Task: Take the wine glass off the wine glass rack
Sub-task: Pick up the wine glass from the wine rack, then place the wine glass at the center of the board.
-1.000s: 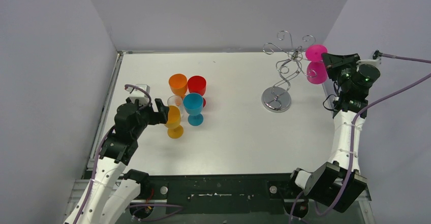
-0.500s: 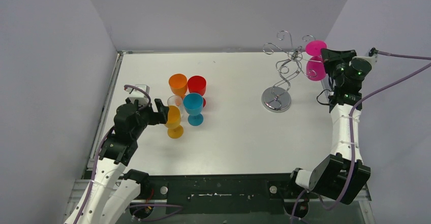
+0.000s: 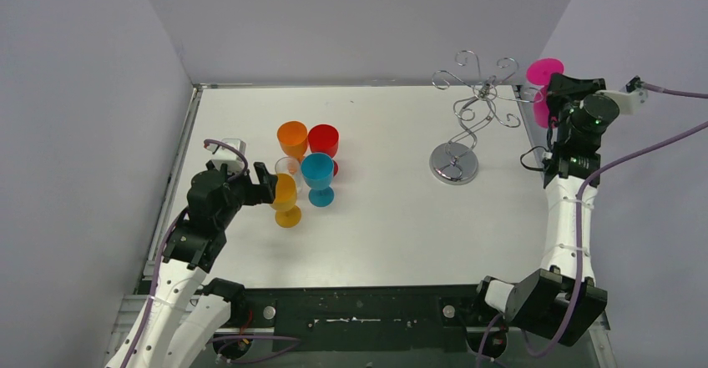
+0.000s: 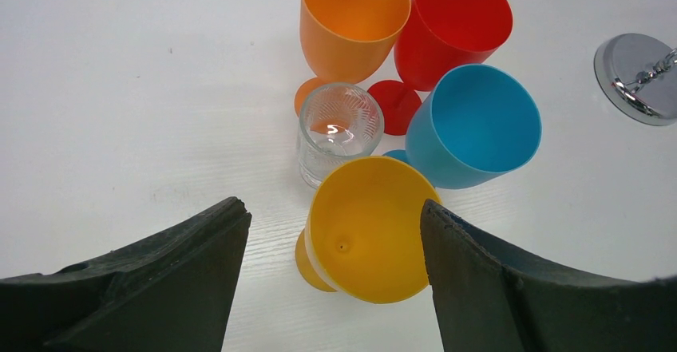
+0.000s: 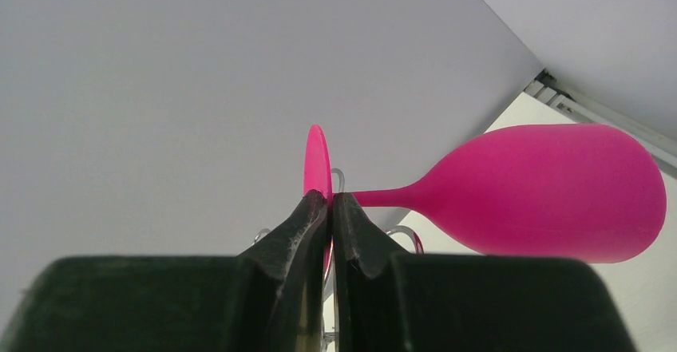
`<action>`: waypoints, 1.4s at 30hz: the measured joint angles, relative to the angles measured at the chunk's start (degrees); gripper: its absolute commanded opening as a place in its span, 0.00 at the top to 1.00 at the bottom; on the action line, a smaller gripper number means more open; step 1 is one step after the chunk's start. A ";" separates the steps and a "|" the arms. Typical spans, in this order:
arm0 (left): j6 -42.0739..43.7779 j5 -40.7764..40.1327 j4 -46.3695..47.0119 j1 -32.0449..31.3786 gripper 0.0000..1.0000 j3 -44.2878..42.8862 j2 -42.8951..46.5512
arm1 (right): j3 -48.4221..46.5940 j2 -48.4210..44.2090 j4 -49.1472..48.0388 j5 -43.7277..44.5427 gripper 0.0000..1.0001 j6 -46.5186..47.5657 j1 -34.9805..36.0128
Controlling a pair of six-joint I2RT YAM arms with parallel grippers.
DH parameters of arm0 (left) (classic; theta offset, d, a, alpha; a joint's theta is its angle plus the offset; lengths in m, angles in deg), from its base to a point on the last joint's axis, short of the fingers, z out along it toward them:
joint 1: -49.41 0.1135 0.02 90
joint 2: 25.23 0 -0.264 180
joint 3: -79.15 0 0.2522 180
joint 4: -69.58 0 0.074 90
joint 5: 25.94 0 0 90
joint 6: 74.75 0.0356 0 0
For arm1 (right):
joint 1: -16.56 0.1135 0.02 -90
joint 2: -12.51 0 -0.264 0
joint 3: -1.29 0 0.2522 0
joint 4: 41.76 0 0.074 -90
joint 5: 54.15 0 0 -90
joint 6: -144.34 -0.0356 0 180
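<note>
The silver wire wine glass rack (image 3: 469, 109) stands on its round disc base at the back right of the table. My right gripper (image 3: 558, 94) is shut on the flat foot of a pink wine glass (image 3: 543, 74) and holds it at the right of the rack, its stem still at a hook. In the right wrist view the fingertips (image 5: 329, 200) pinch the foot (image 5: 316, 160); the pink bowl (image 5: 551, 192) points right. My left gripper (image 4: 331, 216) is open above a yellow cup (image 4: 369, 228) at the left, and shows in the top view (image 3: 265, 183).
An orange cup (image 3: 292, 140), a red cup (image 3: 323, 142), a blue cup (image 3: 318, 174) and a small clear glass (image 3: 288, 168) stand grouped by the yellow cup (image 3: 285, 199). Grey walls close in on both sides; the right wall is just beside my right gripper.
My right gripper has moved right and up with the pink glass, its stem still at the rack's hook. The left arm has not moved.
</note>
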 measured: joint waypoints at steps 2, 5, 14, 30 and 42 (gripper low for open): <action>0.00 0.00 0.00 0.04 0.24 0.02 0.00 | -0.04 -0.85 0.20 0.79 1.00 0.79 0.00; 0.00 0.00 0.00 0.04 0.24 0.04 0.00 | -0.04 -2.25 1.11 1.53 1.00 1.55 0.00; 0.00 -0.02 -0.02 0.09 0.24 0.04 0.00 | -0.07 -9.79 4.79 3.67 1.00 5.05 0.00; 0.00 0.00 -0.02 0.24 0.24 0.04 -0.22 | 7.65 -27.87 15.02 2.10 1.00 8.55 0.48; 0.00 0.07 -0.02 0.35 0.24 0.04 -0.33 | 11.19 -38.16 20.65 -3.56 1.00 8.41 4.87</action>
